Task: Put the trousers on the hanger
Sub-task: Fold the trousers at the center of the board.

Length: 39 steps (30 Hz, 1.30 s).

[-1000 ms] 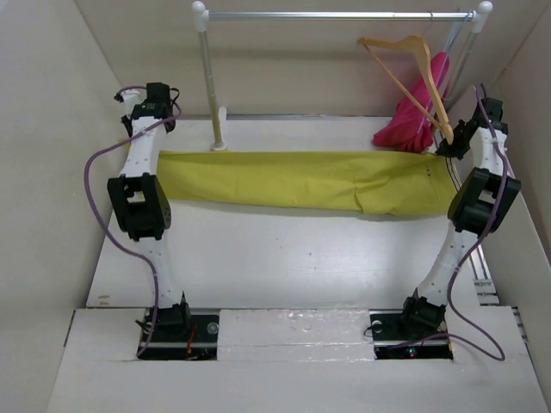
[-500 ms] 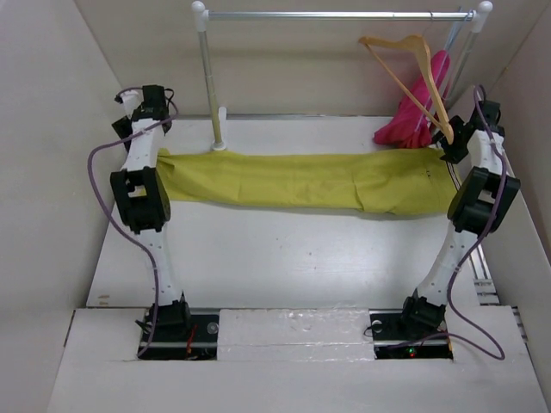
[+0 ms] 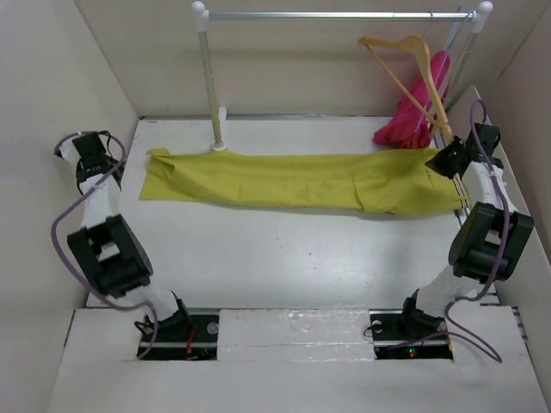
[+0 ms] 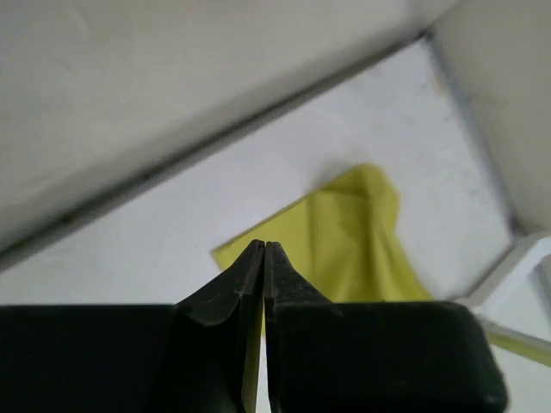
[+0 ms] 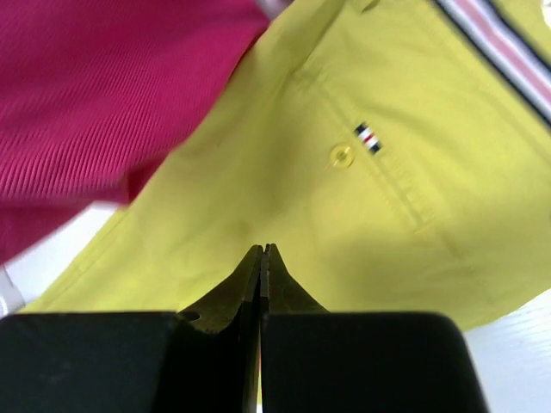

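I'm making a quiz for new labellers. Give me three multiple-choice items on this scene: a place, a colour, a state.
1. Where is the hanger? A up by the rail's right end; B lying flat; C missing.
2. What colour are the trousers? A magenta-pink; B yellow-green; C white.
3. How are the left hand and right hand? A both open; B one open; C both shut.
Key: 1 A, it hangs tilted near the rail's right post. 2 B, the long cloth is yellow-green. 3 C, both wrist views show fingertips pressed together.
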Each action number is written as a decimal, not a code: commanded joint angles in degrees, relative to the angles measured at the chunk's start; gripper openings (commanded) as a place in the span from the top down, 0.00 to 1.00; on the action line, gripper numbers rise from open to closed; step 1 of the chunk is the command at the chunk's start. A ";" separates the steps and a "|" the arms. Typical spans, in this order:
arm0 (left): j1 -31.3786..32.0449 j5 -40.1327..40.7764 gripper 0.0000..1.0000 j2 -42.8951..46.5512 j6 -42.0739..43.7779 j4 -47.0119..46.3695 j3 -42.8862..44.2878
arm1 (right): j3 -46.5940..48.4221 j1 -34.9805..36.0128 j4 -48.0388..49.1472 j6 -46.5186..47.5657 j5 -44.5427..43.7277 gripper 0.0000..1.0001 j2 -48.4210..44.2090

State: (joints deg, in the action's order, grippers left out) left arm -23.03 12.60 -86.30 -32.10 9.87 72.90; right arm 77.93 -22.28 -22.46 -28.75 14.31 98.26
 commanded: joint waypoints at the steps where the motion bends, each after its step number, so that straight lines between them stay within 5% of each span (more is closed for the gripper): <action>1: -2.20 -21.01 0.99 -10.08 -4.11 -4.59 -3.21 | -3.83 3.12 7.61 -0.78 2.83 1.00 -4.38; 7: -2.20 -26.22 0.72 -20.99 -2.80 -4.68 2.76 | -9.54 8.65 6.72 1.59 3.97 0.95 -10.45; 11: -2.20 -28.33 0.70 -24.79 -3.06 -5.03 6.01 | -12.27 12.07 5.59 4.05 4.59 0.81 -12.21; 16: -2.20 -29.91 0.66 -26.37 -4.46 -8.20 6.02 | -14.91 17.18 4.36 6.42 5.73 0.77 -12.48; 26: -1.58 -26.67 0.65 -34.01 -5.35 -3.63 16.82 | -19.22 21.66 3.30 8.97 8.89 0.62 -16.78; 35: 0.00 -26.31 0.66 -38.24 -6.66 -2.48 21.14 | -21.41 28.69 3.38 8.28 9.16 0.61 -17.92; 39: 0.00 -24.29 0.85 -37.62 -6.57 -2.31 19.12 | -22.03 29.49 3.21 7.75 7.93 0.61 -18.37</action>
State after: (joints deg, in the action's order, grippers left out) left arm -22.70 -13.61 -124.88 -38.48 7.27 92.31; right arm 55.99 7.20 -20.58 -20.75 22.70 82.11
